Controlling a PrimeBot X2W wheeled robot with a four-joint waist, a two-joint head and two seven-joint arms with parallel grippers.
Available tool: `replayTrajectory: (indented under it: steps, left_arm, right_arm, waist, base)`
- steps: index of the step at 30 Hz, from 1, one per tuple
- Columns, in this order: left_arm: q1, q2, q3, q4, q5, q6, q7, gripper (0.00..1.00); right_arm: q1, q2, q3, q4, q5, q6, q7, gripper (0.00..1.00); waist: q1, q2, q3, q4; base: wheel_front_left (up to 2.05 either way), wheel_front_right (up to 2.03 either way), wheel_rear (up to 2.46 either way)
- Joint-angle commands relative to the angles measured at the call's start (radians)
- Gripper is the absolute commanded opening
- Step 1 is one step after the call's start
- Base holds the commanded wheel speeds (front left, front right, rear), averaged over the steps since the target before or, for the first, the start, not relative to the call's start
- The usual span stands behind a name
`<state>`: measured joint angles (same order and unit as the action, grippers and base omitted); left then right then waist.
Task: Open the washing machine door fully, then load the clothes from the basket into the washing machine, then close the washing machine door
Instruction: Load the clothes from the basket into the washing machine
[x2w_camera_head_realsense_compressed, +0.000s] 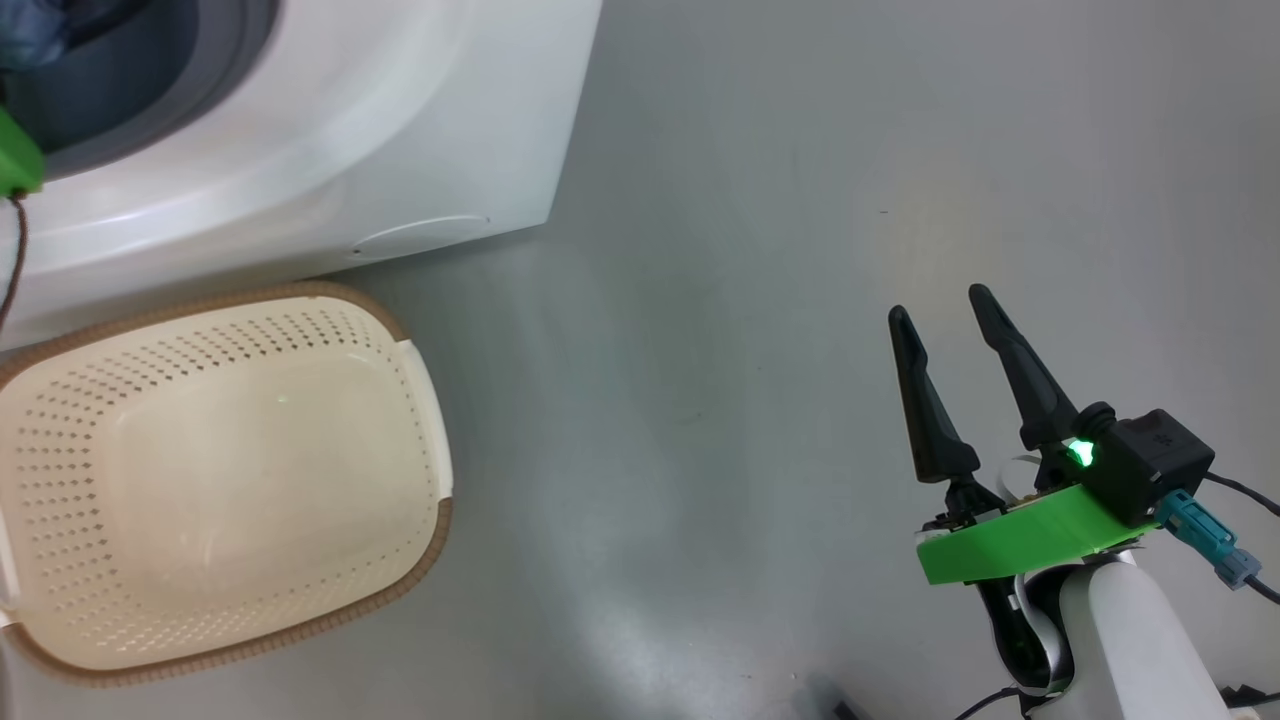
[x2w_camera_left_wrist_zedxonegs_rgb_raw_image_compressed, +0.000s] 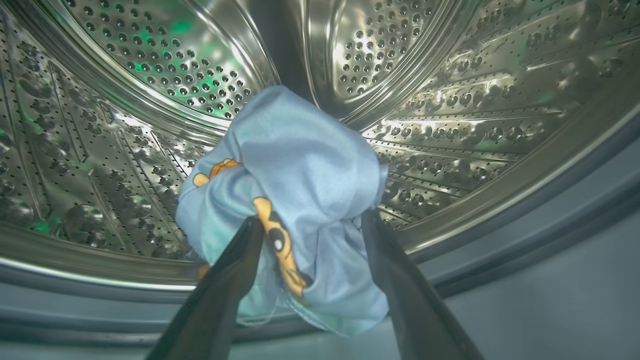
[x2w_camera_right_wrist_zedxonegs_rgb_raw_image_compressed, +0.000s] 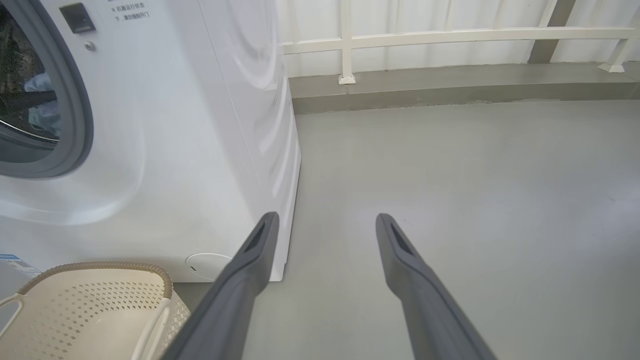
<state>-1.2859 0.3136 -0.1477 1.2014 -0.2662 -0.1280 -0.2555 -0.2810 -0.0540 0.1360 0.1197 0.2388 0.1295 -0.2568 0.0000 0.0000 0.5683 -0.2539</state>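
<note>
We see the right tool (x2w_camera_head_realsense_compressed: 937, 301) with two long, tapered dark fingers (x2w_camera_head_realsense_compressed: 930, 420), a bright green bracket (x2w_camera_head_realsense_compressed: 1010, 542), a black camera block (x2w_camera_head_realsense_compressed: 1152, 465), a lit green lamp (x2w_camera_head_realsense_compressed: 1080, 453), a teal connector (x2w_camera_head_realsense_compressed: 1196, 530) and a pale forearm (x2w_camera_head_realsense_compressed: 1135, 645).

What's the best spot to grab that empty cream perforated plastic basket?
Probably on its brown rim band, coming from above: the cream perforated plastic basket sits upright and open, and that thin edge suits a pinch across the wall.
</note>
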Motion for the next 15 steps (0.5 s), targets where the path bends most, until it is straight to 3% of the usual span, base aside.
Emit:
replayTrajectory:
  steps: [1, 15]
  left_arm:
    - [0.01, 0.035, 0.003, -0.026, -0.01, -0.002, -0.006, 1.0]
    - [0.177, 0.016, 0.005, -0.249, -0.147, -0.003, -0.006, 1.0]
  right_arm:
    - [0.015, 0.003, 0.017, -0.022, 0.002, 0.001, -0.005, 1.0]
    - [0.023, -0.007, -0.008, -0.028, -0.009, 0.001, -0.005, 1.0]
  waist:
    - [0.0, 0.0, -0.001, 0.007]
    - [0.0, 0.0, -0.019, 0.066]
  base:
    - [0.0, 0.0, 0.0]
    - [0.0, 0.0, 0.0]
